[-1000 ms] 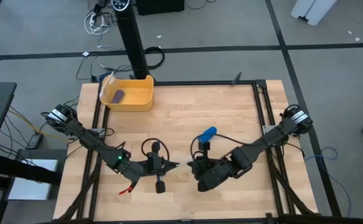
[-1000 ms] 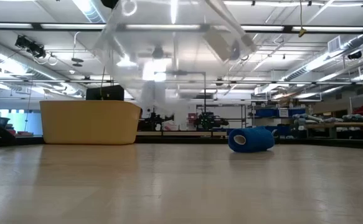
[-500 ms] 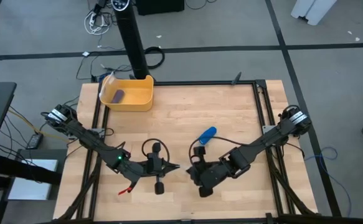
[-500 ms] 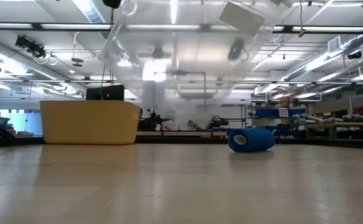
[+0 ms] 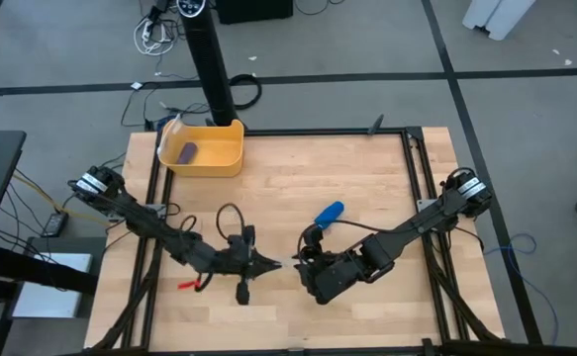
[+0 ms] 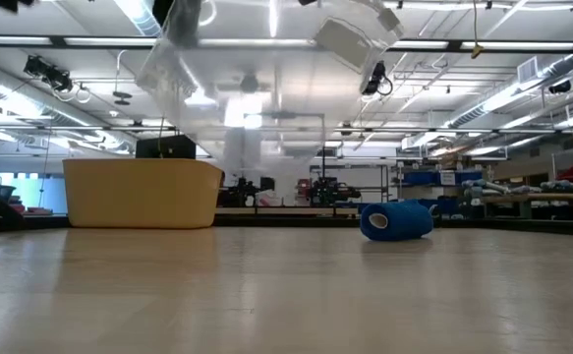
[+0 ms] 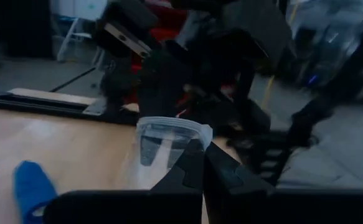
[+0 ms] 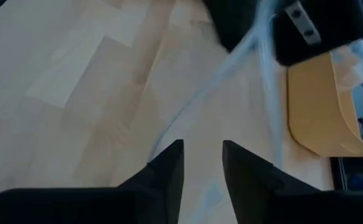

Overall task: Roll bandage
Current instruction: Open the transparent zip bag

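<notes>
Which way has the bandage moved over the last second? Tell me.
No. The bandage lies at the same spot relative to the yellow bin, as in the low view.

Two dark jointed arms, black looping cables, silver-capped base joints, tapering black fingers (image 8: pixel 169 163)

Industrial workshop: exposed ceiling ducts (image 6: pixel 551 69), workbenches (image 6: pixel 522 197).

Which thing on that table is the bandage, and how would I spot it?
Look at the wooden table from above, right of centre, just beyond the right gripper. The bandage lies there alone: a small bright blue roll, unlike the yellow bin in the far-left corner.
</notes>
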### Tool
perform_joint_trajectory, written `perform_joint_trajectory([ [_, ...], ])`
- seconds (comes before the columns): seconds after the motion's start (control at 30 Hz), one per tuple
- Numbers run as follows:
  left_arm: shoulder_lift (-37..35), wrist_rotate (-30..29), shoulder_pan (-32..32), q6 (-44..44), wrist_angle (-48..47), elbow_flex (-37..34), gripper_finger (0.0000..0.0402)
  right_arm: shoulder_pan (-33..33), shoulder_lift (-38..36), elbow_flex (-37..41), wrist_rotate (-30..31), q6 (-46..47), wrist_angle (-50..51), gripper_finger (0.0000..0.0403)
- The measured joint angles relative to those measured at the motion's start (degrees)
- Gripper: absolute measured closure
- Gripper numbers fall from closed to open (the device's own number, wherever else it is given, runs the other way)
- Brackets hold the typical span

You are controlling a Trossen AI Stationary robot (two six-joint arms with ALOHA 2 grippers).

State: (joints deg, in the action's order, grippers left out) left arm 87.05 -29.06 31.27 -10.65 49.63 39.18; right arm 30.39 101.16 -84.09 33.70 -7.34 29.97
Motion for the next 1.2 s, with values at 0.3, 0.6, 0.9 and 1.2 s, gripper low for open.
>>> perform_joint_trajectory([
  [0.3,0.0,4.9,-3.2,-2.8,2.8,-3.2,0.0401,-2.9,0.0,0.0,-6.8,6.2,-4.4,0.0379],
  [0.6,0.0,0.2,-3.0,0.7,1.2,-2.6,0.0401,-6.0,0.8,0.0,-6.8,20.3,-4.6,0.0399],
  [0.9,0.0,-0.2,-2.4,1.6,0.8,-2.5,0.0401,-5.8,3.0,0.0,-13.3,16.8,-7.1,0.0399],
  [1.2,0.0,-1.3,-2.3,1.6,-0.3,-2.5,0.0401,-4.2,2.8,0.0,-18.4,12.2,-12.2,0.0401],
])
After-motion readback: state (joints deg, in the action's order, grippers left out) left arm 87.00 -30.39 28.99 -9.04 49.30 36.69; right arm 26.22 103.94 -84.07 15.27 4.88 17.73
